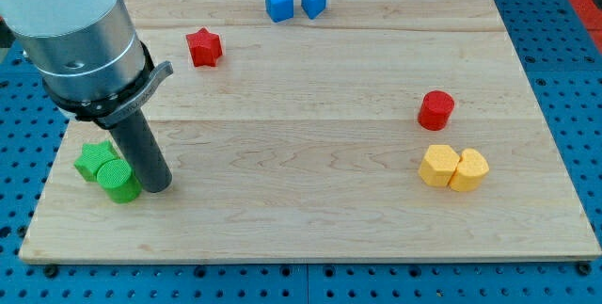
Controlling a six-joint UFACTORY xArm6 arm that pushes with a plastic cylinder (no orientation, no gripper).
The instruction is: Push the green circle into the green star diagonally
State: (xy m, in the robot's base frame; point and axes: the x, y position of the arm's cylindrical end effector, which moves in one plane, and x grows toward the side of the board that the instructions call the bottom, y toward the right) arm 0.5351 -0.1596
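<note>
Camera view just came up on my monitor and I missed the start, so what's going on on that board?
A robot arm with a dark rod is pushing blocks on a wooden board. My tip sits at the view's lower left, right beside the green circle, on its right side. The green circle already touches the green star, which lies up and to its left. The red star, red cylinder, two blue blocks and two yellow blocks sit apart, untouched.
</note>
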